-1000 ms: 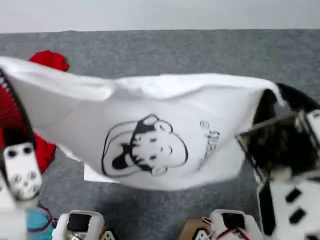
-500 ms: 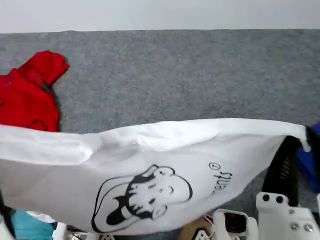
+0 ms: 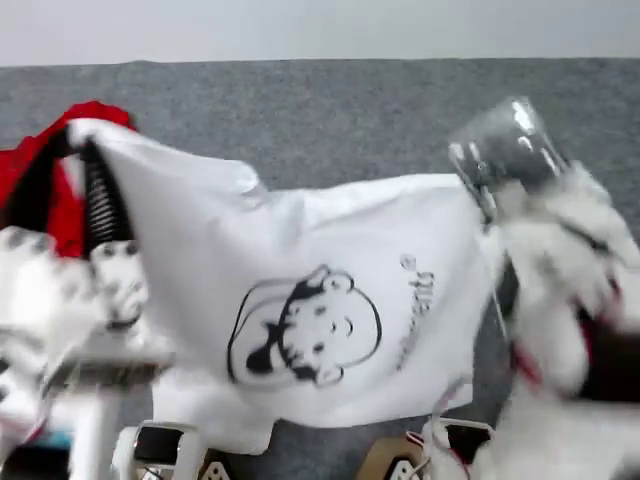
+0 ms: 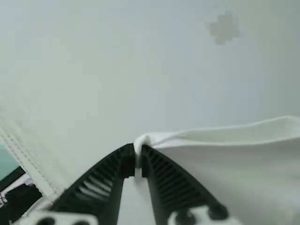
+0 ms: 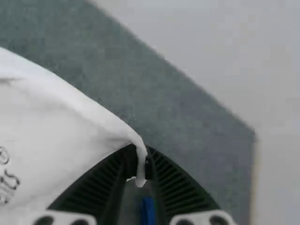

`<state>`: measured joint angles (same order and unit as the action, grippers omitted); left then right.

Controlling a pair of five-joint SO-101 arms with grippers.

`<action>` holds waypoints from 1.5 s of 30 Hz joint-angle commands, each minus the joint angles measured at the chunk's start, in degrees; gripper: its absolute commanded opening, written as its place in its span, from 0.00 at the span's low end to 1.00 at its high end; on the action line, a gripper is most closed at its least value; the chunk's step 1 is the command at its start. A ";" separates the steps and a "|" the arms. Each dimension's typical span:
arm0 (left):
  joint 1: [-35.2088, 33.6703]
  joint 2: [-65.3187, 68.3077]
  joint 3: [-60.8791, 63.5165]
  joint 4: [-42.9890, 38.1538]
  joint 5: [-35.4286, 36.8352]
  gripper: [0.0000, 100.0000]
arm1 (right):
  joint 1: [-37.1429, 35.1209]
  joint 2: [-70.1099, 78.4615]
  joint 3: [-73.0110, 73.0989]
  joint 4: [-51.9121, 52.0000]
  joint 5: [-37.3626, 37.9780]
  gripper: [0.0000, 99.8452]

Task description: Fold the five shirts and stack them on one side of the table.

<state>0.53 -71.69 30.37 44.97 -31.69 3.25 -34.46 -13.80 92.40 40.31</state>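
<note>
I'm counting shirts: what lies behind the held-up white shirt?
A red shirt pokes out from behind the white shirt, on the grey table. Whatever lies directly behind the cloth is hidden.

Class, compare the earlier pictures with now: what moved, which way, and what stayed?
The white shirt, held higher half a second ago, has come down, and now hangs tilted. The left claw and right claw stay shut on its top corners. The red shirt stays put.
</note>
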 commanded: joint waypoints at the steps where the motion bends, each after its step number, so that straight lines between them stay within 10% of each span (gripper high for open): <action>1: -0.26 0.35 13.67 -10.29 -0.35 0.00 | -0.57 2.42 12.13 -13.32 0.18 0.01; 11: -2.99 14.77 37.05 -40.26 -0.09 0.00 | -0.75 7.08 36.48 -46.73 0.35 0.01; 23: -8.79 64.18 1.45 -49.41 6.59 0.00 | -0.40 21.93 34.11 -63.78 0.44 0.01; 45: -8.53 117.19 -76.35 -5.01 6.59 0.00 | 0.31 63.16 -12.66 -58.33 0.62 0.01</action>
<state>-7.65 44.88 -36.18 31.87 -25.71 2.90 29.01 -20.57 31.12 40.22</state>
